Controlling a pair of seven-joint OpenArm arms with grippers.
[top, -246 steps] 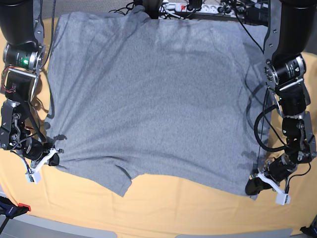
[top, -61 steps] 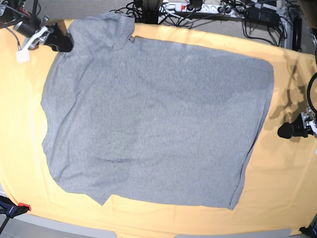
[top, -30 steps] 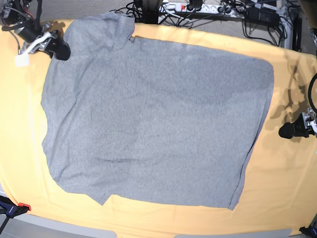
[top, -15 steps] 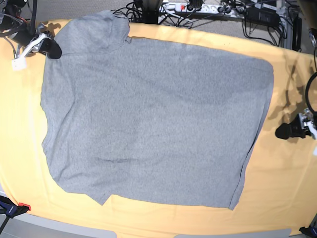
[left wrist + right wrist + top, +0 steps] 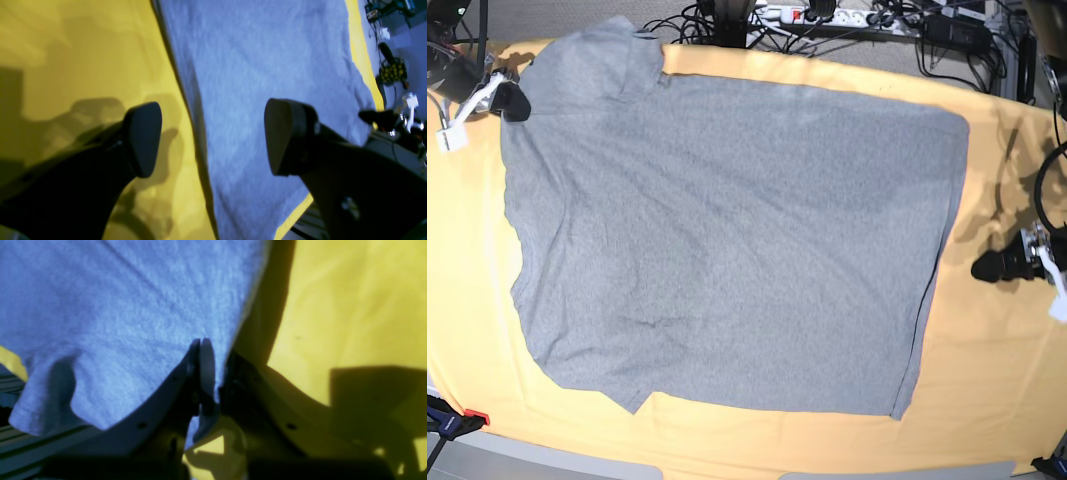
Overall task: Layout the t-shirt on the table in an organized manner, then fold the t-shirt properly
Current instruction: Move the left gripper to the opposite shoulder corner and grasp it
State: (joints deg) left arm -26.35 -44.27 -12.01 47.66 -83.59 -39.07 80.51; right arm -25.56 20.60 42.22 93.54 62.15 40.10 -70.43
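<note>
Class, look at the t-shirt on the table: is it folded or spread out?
Spread out. The t-shirt lies flat in a single layer across the table, with no fold made yet.

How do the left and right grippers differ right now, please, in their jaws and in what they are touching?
The left gripper has its jaws wide apart; the right gripper is shut. The left gripper holds nothing and sits over the table beside the t-shirt edge; the right gripper pinches a corner of the t-shirt. In the base view, they sit at opposite sides. Both have dark fingers.
</note>
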